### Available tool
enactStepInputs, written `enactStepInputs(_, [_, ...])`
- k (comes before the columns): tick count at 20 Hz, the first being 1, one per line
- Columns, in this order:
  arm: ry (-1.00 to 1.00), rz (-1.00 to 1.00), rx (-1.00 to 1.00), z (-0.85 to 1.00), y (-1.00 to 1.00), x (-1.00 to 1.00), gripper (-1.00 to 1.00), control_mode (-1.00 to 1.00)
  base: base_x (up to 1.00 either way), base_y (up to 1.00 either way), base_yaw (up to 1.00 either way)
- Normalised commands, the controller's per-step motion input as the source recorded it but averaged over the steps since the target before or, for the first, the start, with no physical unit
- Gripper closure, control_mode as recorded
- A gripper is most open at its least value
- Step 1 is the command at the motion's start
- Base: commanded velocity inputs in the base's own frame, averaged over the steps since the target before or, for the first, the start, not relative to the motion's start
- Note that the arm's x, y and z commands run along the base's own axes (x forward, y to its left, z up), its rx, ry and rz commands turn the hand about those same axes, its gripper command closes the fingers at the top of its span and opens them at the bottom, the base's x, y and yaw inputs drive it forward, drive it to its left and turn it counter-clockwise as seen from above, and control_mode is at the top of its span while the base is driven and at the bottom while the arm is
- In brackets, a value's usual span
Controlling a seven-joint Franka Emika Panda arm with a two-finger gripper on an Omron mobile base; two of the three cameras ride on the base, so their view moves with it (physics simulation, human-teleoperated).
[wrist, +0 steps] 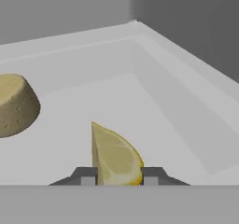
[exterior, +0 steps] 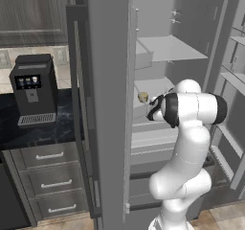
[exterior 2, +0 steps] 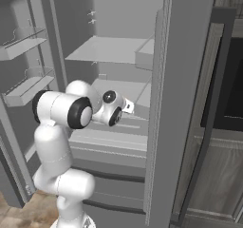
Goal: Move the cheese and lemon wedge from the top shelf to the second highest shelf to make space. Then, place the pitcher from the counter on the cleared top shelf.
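**Ana:** Closest to the hand camera is the lemon wedge (wrist: pixel 114 157), standing point-up between the two dark fingertips (wrist: pixel 86 175). The gripper (wrist: pixel 116 177) is clamped on it, one pad against each side.

**Ben:** And to its left?

**Ana:** The cheese (wrist: pixel 14 104), a tan round piece lying on the same light grey slab, well apart from the wedge and cut off by the left edge of that view. From the left base camera the cheese (exterior: pixel 143 97) shows as a small tan spot on the second highest shelf (exterior: pixel 155 86), just left of the hand.

**Ben:** Where does the arm sit in the fridge?

**Ana:** Its wrist reaches in at the level of that shelf, below the top shelf (exterior: pixel 170 48). From the right base camera the hand points toward the second highest shelf (exterior 2: pixel 124 90), with the top shelf (exterior 2: pixel 111 50) above it. I cannot tell whether the wedge touches the slab or hangs just over it.

**Ben:** Anything further left, outside the fridge?

**Ana:** A black coffee machine (exterior: pixel 32 89) stands on the counter (exterior: pixel 28 128), above grey drawers (exterior: pixel 50 178) with bar handles. The fridge door (exterior: pixel 107 104) stands open between the counter and the shelves.
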Motion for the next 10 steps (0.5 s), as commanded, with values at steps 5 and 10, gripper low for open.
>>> enactStepInputs(5, [-0.03,0.0,0.06,-0.11,-0.19,0.34,-1.0,-1.0,0.0,0.0,0.0])
enactStepInputs(10, [-0.05,0.0,0.06,-0.05,-0.21,0.28,-1.0,-1.0,0.0,0.0,0.0])
